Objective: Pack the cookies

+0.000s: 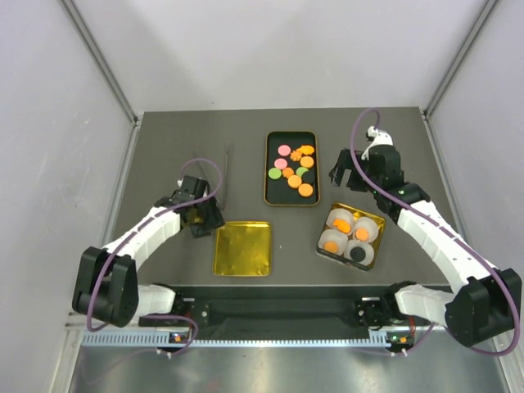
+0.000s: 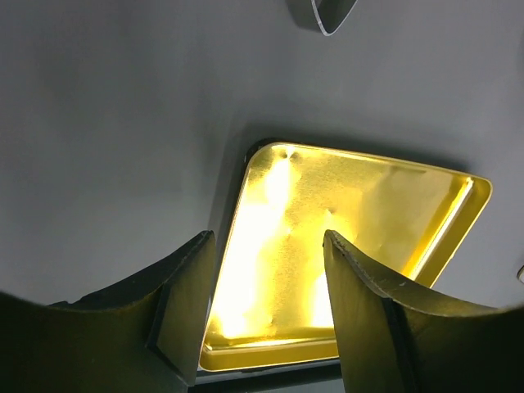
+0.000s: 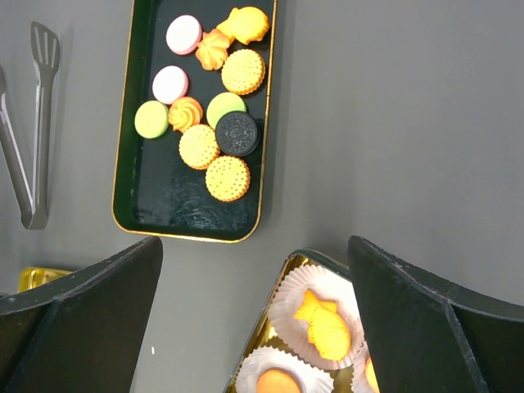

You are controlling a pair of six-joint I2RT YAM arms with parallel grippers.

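Note:
Several cookies (image 1: 295,181) in orange, pink, green and black lie in a black tray (image 1: 288,199) at the table's middle back. The right wrist view shows the same cookies (image 3: 199,146) in that tray (image 3: 131,188). A gold box (image 1: 320,242) to the right holds white paper cups with orange cookies and a black one (image 1: 358,254). My right gripper (image 1: 344,178) (image 3: 254,246) hangs open and empty above the box's far corner (image 3: 282,282). My left gripper (image 1: 205,219) (image 2: 268,237) is open and empty, low over the left edge of an empty gold lid (image 1: 242,248) (image 2: 344,213).
Metal tongs (image 1: 228,172) (image 3: 45,45) lie left of the black tray; their tip (image 2: 332,16) shows beyond the lid. Grey walls close in the table on the left, right and back.

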